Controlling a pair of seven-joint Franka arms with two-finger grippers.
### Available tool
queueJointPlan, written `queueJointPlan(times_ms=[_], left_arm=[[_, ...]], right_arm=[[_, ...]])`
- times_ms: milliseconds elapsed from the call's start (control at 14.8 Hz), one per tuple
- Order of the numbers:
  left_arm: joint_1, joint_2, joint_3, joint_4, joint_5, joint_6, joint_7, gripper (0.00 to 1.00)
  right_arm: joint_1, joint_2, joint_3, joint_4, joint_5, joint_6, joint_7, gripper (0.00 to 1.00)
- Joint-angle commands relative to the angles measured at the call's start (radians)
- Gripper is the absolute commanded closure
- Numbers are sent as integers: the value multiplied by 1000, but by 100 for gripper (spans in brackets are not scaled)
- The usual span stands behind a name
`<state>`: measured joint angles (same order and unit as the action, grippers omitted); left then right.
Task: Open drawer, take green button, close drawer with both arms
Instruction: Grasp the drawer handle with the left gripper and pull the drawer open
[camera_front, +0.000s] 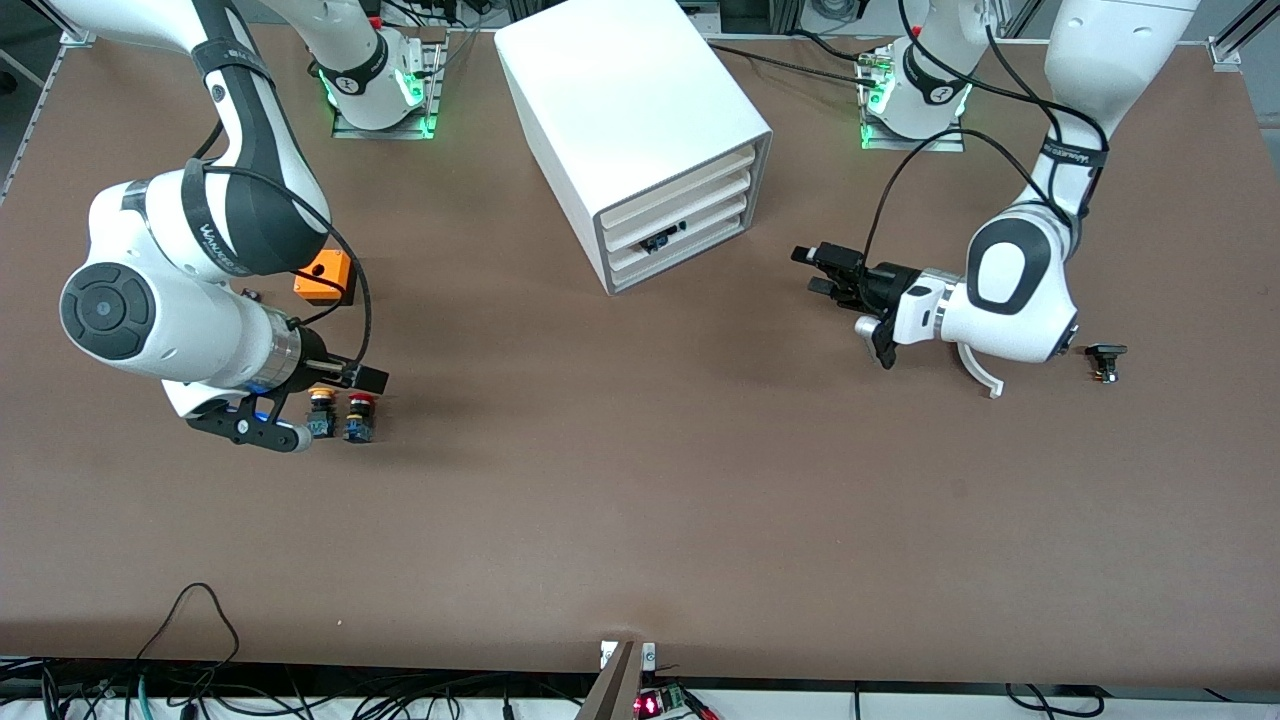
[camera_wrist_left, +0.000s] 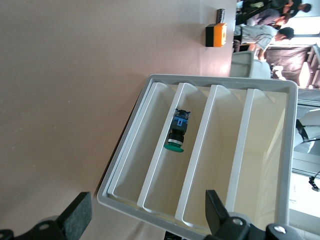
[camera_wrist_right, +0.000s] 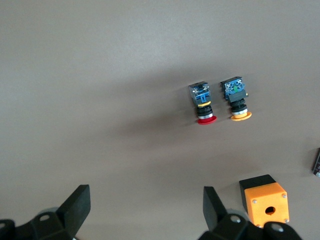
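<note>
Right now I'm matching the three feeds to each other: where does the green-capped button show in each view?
Front view: the green-capped button is a small dark shape low in the white cabinet's drawer stack.
Left wrist view: near mid-picture, lying inside the cabinet.
Right wrist view: not in it.
Shared landmark: the orange box, seen in all three.

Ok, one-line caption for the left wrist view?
Open left gripper faces the white four-drawer cabinet; a green-capped push button lies inside one drawer.
</note>
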<state>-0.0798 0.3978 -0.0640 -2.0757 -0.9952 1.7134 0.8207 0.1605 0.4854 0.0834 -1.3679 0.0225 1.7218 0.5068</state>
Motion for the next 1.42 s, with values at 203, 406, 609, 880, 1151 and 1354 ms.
queueJointPlan(times_ms=[203, 406, 609, 880, 1151, 1354], left_arm=[[-20, 29, -101, -151, -242, 167, 248, 6], [-20, 67, -116, -175, -304, 166, 337, 19], [-21, 122, -119, -190, -351, 157, 446, 42], [-12, 138, -190, -218, -434, 155, 459, 46], [-18, 164, -217, -230, -482, 155, 492, 47], [-17, 203, -246, -242, -513, 155, 541, 54]], right_arm=[[59, 42, -1, 95, 7, -30, 166, 0], [88, 44, 1, 112, 8, -28, 240, 0], [114, 45, 1, 133, 39, -19, 314, 0], [134, 47, 1, 176, 79, -19, 407, 0], [169, 47, 1, 210, 89, -18, 547, 0], [183, 45, 1, 216, 126, -2, 640, 0]])
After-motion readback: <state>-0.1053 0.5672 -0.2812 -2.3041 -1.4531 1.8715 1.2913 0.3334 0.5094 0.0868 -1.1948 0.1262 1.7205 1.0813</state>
